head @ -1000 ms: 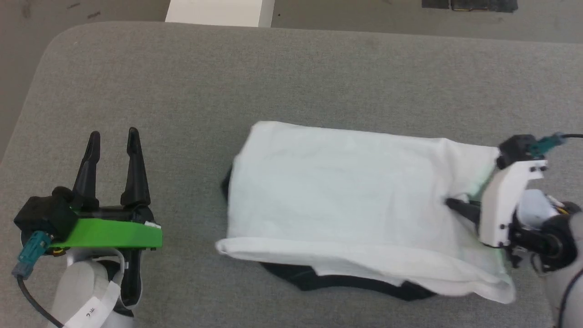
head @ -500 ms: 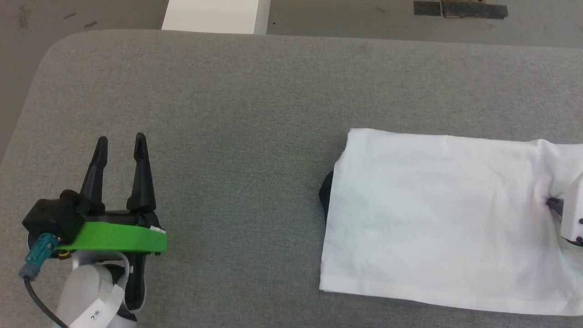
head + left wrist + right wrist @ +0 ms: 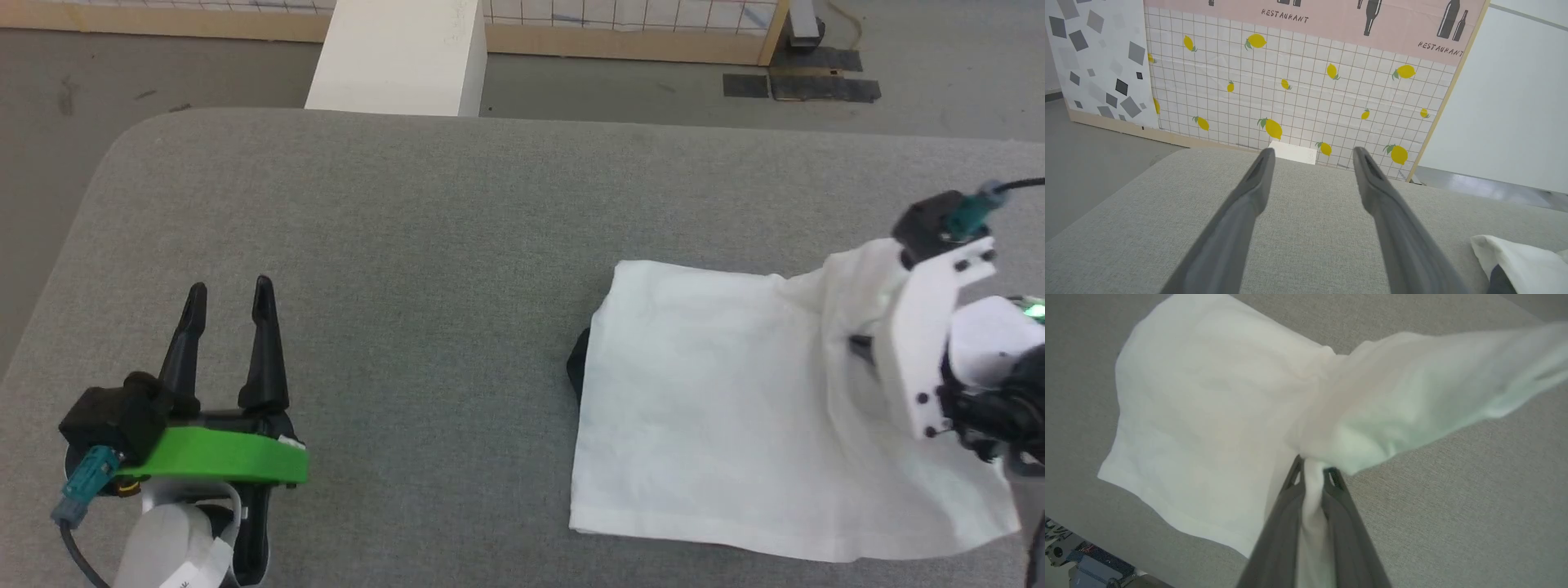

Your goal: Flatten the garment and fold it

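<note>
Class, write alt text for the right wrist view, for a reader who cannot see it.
The right gripper is shut on a bunched edge of the white garment, holding that part raised. The rest lies spread on the grey fabric-covered table.

White T-shirt, black sliver at one edge, on a grey woven desk. Left hand: black fingers, bright green bracket. Behind, a white gridded panel dotted with yellow lemons, pink above.
</note>
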Controlling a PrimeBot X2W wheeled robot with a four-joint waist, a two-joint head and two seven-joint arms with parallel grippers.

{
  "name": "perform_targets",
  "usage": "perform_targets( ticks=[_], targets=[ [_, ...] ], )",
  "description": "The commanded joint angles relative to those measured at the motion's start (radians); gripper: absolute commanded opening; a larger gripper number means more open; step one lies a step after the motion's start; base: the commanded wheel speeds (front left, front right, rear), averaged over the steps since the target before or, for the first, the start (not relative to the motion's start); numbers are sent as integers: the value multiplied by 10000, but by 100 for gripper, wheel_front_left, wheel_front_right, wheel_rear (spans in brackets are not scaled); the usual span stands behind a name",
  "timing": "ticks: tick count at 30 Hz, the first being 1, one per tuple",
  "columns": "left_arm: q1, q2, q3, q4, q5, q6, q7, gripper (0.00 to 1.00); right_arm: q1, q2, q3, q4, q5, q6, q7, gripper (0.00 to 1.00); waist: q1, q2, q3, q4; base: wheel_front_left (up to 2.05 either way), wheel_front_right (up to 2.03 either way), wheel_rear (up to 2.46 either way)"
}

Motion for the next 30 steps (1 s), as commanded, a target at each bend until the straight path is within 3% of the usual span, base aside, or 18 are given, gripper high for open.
perform_targets(
  ticks=[1,10,25,26,27,28,30],
  targets=[
    [85,-69,-23,-36,-6,-70,-38,100,-226,166,278,-6,126,-13,-2,0,0,0,24,62,0,0,0],
    [91,-96,-122,11,-144,-71,-38,100,-1056,1431,1970,1342,310,-13,-1100,0,0,0,296,441,0,0,0],
    [-205,-144,-359,81,-377,-71,-38,100,-2018,2679,2608,5023,-364,-13,-3179,0,0,0,899,963,0,0,0],
    [-211,-145,-354,86,-384,-71,-38,100,-2074,2749,2563,5097,-357,-13,-3417,32,0,0,911,960,0,0,0],
    [-214,-144,-352,98,-388,-71,-38,100,-2147,2791,2650,5198,-393,-13,-3599,92,0,0,917,954,0,0,0],
    [-215,-142,-344,103,-388,-71,-38,100,-2199,2816,2763,5259,-366,-13,-3671,100,0,0,909,938,0,0,0],
    [-191,-137,-320,141,-381,-71,-38,100,-2309,2910,2877,5269,-163,-13,-3963,100,0,0,824,865,0,0,0]
  ],
)
